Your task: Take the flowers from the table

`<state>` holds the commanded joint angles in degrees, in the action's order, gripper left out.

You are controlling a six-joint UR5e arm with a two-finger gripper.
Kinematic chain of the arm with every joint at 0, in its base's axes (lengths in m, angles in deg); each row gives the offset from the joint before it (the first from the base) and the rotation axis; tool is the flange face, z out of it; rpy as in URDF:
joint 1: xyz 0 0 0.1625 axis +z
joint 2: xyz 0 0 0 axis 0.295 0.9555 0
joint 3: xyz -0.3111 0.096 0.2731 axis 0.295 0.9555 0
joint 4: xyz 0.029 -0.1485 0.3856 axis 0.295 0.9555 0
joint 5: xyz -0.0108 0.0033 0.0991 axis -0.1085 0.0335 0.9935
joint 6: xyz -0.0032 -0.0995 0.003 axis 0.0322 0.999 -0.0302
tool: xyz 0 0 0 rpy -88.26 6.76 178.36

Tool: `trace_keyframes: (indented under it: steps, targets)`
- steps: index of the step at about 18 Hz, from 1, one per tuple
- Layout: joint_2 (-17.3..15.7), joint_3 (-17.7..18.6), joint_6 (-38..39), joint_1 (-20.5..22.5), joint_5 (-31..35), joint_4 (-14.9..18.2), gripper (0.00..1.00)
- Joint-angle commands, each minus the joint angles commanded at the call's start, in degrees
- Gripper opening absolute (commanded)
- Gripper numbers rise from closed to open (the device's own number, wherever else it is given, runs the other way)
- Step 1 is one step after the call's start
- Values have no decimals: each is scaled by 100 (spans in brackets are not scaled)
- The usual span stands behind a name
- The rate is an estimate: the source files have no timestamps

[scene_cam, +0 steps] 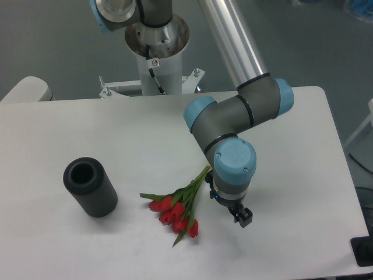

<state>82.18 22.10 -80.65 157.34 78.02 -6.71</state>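
My arm reaches down from its pedestal at the top of the view, folds at a grey elbow with blue caps over the right half of the table (70, 128), and points its wrist downward. The gripper (242, 217) hangs below the wrist, low over the tabletop; I see both its dark fingertips, wide apart. The flowers (178, 211) lie flat on the table just to the left of the gripper, red buds toward the near edge, green stems angling up toward the wrist. I hold nothing. A black cylinder (90, 186) sits well apart on the left, open mouth tilted up. White tabletop shows between the flowers and the cylinder, and to the gripper's right up to the table's rounded right edge.
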Motion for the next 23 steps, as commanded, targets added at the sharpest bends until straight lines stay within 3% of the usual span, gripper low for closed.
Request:
trace_keyframes:
  steps: [4, 14, 17, 23]
  targets:
    - [-123, 343, 44, -9, -26, -35, 100]
    - [-475, 1362, 333, -53, -53, -545, 100]
    - [-510, 1521, 614, -88, -62, -580, 100]
    - [-414, 1732, 1195, -307, -44, -1134, 98]
